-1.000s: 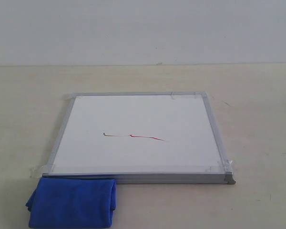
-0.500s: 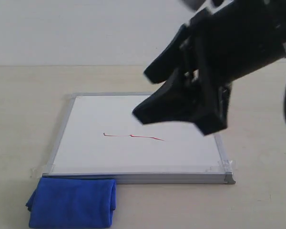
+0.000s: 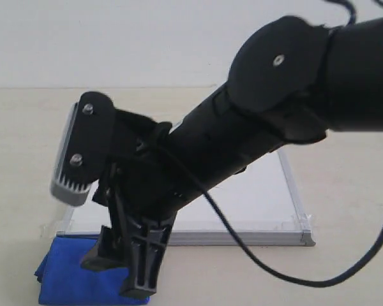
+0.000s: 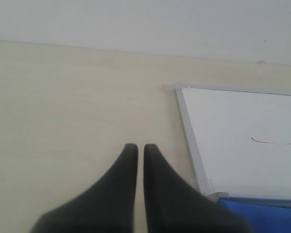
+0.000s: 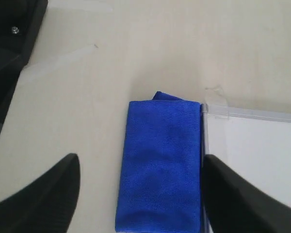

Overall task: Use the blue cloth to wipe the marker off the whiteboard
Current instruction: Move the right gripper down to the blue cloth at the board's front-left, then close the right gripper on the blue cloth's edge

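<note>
Right gripper (image 5: 140, 162): we see it partly open and holding nothing. In the right wrist view its black fingers (image 5: 48, 194) stand at the lower left and lower right, with the blue cloth (image 5: 160, 165) between them. We cannot tell if the tips touch the cloth.
Right arm (image 3: 255, 121): in the exterior view it crosses from the upper right down to the lower left.
Left gripper (image 4: 136, 155): its fingers are almost together, with only a thin slit between them and nothing in it. It is over the bare table (image 4: 63, 97).
Blue cloth: folded, flat on the table, just beside the corner of the whiteboard (image 5: 257, 155).
Marker line (image 4: 271, 142): thin and red, on the whiteboard at the right edge of the left wrist view. In the exterior view the arm covers it.
</note>
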Robot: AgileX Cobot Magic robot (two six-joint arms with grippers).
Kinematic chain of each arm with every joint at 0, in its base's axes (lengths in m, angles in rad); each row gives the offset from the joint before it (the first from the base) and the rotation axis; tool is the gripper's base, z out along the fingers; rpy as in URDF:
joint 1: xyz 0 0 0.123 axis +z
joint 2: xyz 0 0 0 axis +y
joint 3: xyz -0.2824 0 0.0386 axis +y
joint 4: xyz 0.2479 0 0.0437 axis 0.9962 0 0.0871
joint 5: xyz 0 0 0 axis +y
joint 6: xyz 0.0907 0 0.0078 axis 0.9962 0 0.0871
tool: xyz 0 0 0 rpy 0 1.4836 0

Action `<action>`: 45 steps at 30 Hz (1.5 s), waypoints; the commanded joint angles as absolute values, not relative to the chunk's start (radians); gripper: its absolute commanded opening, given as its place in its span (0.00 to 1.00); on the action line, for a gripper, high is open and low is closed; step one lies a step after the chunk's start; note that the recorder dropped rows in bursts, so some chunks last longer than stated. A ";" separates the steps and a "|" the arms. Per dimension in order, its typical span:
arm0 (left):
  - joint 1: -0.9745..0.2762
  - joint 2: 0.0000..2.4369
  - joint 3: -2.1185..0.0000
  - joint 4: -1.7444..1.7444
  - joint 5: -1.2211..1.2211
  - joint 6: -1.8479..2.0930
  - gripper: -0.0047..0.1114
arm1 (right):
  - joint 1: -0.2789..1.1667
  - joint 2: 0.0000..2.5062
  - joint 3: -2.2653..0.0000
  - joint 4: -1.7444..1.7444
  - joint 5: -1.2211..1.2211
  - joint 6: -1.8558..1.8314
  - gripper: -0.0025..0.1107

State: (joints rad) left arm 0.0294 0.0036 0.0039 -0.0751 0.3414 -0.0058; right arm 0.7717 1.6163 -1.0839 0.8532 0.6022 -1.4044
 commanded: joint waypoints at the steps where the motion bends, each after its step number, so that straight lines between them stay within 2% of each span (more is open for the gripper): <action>1: 0.023 0.000 0.000 -0.082 0.338 -0.008 0.08 | 0.811 1.707 -1.082 0.862 0.492 -1.426 0.58; 4: 0.023 0.000 0.000 -0.082 0.338 -0.008 0.08 | 0.811 1.783 -1.082 0.862 0.430 -1.406 0.60; 6: 0.023 0.000 0.000 -0.082 0.338 -0.008 0.08 | 0.811 1.815 -1.082 0.862 0.405 -1.402 0.68; 7: 0.023 0.000 0.000 -0.082 0.338 -0.008 0.08 | 0.811 1.824 -1.082 0.862 0.402 -1.400 0.69; 35: 0.023 0.000 0.000 -0.082 0.338 -0.008 0.08 | 0.838 1.948 -1.126 0.921 0.297 -1.471 0.69; 45: 0.023 0.000 0.000 -0.082 0.338 -0.008 0.08 | 0.893 1.968 -1.130 0.931 0.224 -1.493 0.69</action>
State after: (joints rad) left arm 0.0294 0.0036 0.0039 -0.0751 0.3414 -0.0058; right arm 0.8937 1.9679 -1.1252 0.9255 0.2461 -1.4903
